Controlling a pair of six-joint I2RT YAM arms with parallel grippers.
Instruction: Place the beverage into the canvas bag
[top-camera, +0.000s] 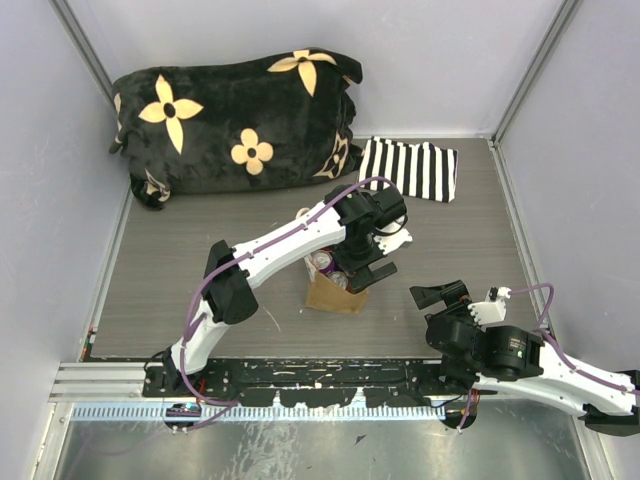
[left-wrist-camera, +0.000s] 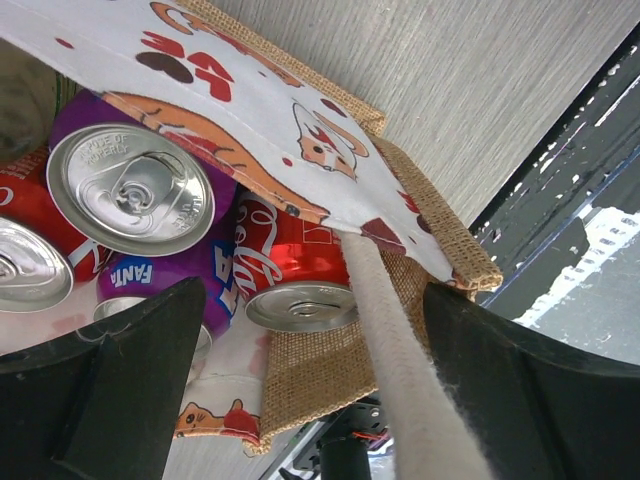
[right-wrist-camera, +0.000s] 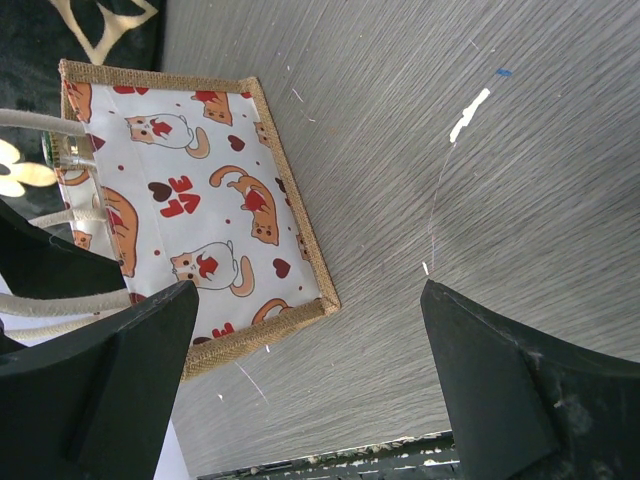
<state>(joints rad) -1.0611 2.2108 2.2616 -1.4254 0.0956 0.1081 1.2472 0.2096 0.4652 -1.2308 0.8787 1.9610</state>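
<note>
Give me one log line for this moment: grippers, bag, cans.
left gripper open above canvas bag | right gripper open, holding nothing, apart from bag | purple can and red can inside bag

Canvas bag (left-wrist-camera: 330, 365): edging and end wall of coarse open-weave jute, rough, matt tan. Side panel (left-wrist-camera: 250, 110): finer pale cloth, printed, matt. Handle (left-wrist-camera: 400, 380): cream woven cord, slightly fuzzy.

Coca-Cola can (left-wrist-camera: 290, 262): glossy red painted metal. Fanta can (left-wrist-camera: 215, 270): glossy purple. Lid (left-wrist-camera: 130, 188): bare brushed metal, bright sheen.

Table (left-wrist-camera: 480, 90): grey, finely streaked, matt, possibly laminate.

Cushion (top-camera: 230, 110): black plush. Striped cloth (top-camera: 410, 170): thin matt fabric.
</note>
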